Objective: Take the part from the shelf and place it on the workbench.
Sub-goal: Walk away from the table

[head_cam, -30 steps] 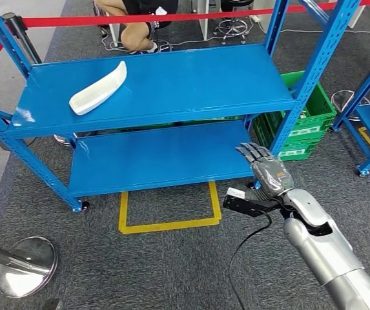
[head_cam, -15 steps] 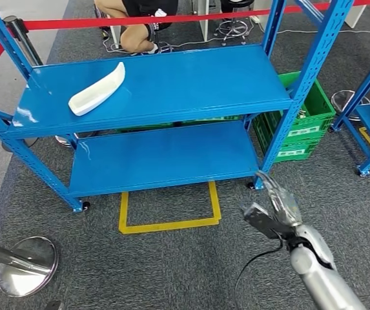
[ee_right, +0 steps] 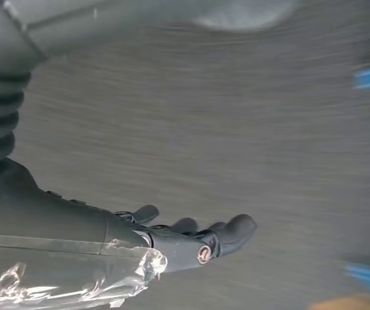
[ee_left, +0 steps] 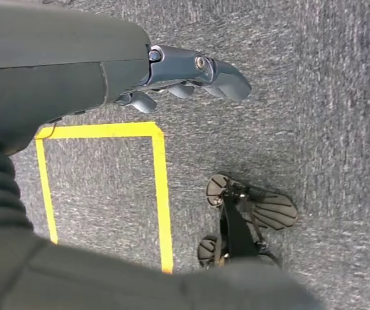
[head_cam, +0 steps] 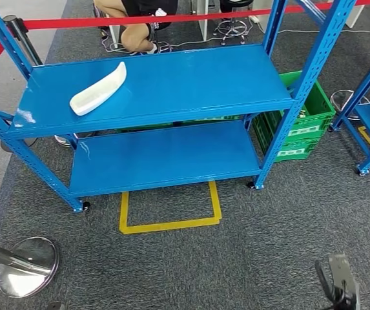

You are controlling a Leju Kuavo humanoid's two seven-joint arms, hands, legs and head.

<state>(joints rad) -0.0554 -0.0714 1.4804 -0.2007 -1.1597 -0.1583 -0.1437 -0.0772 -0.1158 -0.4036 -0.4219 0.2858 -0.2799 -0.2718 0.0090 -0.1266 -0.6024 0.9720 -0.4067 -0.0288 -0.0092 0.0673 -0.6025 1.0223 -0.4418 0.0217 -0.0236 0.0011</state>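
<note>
Your right robot hand (ee_right: 183, 242) hangs over blurred grey carpet with its dark fingers stretched out and apart, holding nothing; your left robot hand (ee_left: 192, 74) is likewise extended and empty above the grey carpet (ee_left: 319, 129), near a yellow taped floor square (ee_left: 158, 187). You can see the white, elongated, boat-shaped plastic part (head_cam: 98, 88) lying on the top level of the blue metal shelf (head_cam: 183, 84), toward its left end. A green plastic crate (head_cam: 302, 119) sits on the floor behind the shelf's right post.
</note>
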